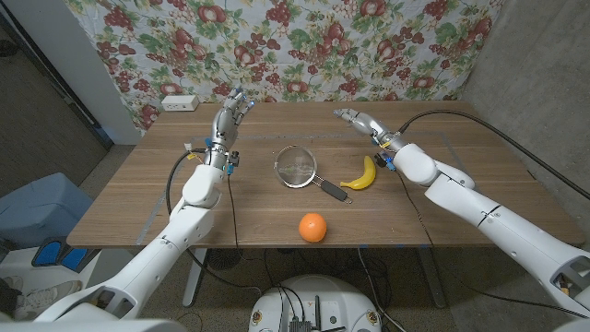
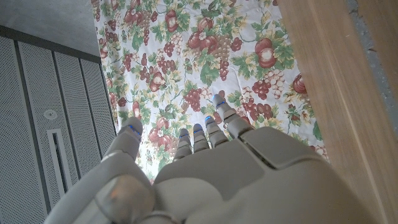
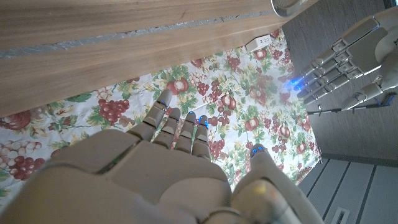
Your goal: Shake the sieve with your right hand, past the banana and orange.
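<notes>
Here we see the desk [image 1: 129,198] under a fruit-print cloth [image 1: 304,46] hung at its far edge. The left robot hand [image 1: 230,109] is raised at about ten o'clock from the sieve, fingers apart and holding nothing. The right robot hand [image 1: 355,120] hovers at about one o'clock from the sieve, fingers stretched out, also empty and clear of it. The sieve [image 1: 297,169] lies near the desk's middle, its handle pointing to four o'clock. The banana [image 1: 361,176] lies just beside it at three o'clock. The orange [image 1: 313,227] sits at six o'clock, near the front edge.
</notes>
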{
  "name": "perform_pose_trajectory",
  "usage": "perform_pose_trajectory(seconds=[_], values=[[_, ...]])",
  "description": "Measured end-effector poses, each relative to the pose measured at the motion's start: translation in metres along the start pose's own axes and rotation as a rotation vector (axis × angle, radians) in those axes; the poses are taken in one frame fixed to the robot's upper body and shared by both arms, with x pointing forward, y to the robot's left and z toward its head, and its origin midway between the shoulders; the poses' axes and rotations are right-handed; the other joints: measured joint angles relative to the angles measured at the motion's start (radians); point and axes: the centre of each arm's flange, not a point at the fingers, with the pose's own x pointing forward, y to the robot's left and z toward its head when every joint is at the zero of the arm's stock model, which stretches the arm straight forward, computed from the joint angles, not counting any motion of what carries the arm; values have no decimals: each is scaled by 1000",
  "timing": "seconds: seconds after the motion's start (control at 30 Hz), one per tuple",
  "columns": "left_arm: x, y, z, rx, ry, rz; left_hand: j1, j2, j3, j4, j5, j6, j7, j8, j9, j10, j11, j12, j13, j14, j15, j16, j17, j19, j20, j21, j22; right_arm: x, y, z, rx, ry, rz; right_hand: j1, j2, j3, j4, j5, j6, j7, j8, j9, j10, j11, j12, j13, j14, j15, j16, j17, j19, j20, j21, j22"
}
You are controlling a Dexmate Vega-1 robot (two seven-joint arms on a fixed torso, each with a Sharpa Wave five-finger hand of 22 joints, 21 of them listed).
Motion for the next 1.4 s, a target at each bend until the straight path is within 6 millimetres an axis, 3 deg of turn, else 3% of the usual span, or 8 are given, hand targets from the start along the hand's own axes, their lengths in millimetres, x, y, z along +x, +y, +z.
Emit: perform_pose_trajectory(seconds=[0.87, 0.9, 1.27, 1.3, 1.4], values=[[6, 9, 7, 37, 59, -65, 0, 0, 5, 3, 0, -4, 4, 0, 0, -4, 4, -4, -5, -13, 2, -4, 0, 0, 0, 0, -5, -16, -12, -17, 323, -74, -184, 0, 0, 28, -6, -12, 53, 10, -8, -2, 29, 18, -16, 0, 25, 0, -10, -28, 32, -3, -22, 0], [6, 9, 7, 38, 61, -67, 0, 0, 5, 3, 0, -4, 4, 0, 0, -4, 4, -4, -5, -16, -2, -4, 0, 0, 0, 0, -5, -17, -10, -25, 357, -63, -202, 0, 0, 31, -3, -12, 55, 12, -8, -2, 29, 18, -16, 0, 25, 0, -14, -28, 32, -3, -28, 0], [4, 16, 10, 42, 76, -76, 0, 0, 8, 0, 0, -7, 7, 0, 0, -4, 4, -4, -5, -16, -2, -4, -5, 0, 0, 0, -5, -21, -11, -40, 496, -83, -277, 12, 1, 45, -7, -15, 82, 14, -12, -2, 38, 27, -29, 0, 25, 0, -23, -39, 39, 4, -44, 0], [4, 16, 10, 42, 77, -75, 0, 0, 8, 0, 0, -7, 7, 0, 0, -4, 4, -4, -5, -16, -2, -4, -5, 0, 0, 0, -5, -21, -11, -40, 501, -84, -280, 12, 1, 48, -9, -15, 84, 15, -16, -2, 39, 29, -32, 0, 25, 0, -28, -41, 38, 3, -54, 0], [2, 18, 10, 43, 81, -73, 0, 0, 8, 0, 0, -7, 7, 0, 0, -4, 4, -4, -5, -16, -2, -4, -5, 0, 0, 0, -5, -22, -11, -46, 541, -92, -308, 21, 10, 64, -25, -23, 95, 12, -31, -2, 54, 25, -45, 0, 25, 0, -47, -57, -23, -1, -97, -4]])
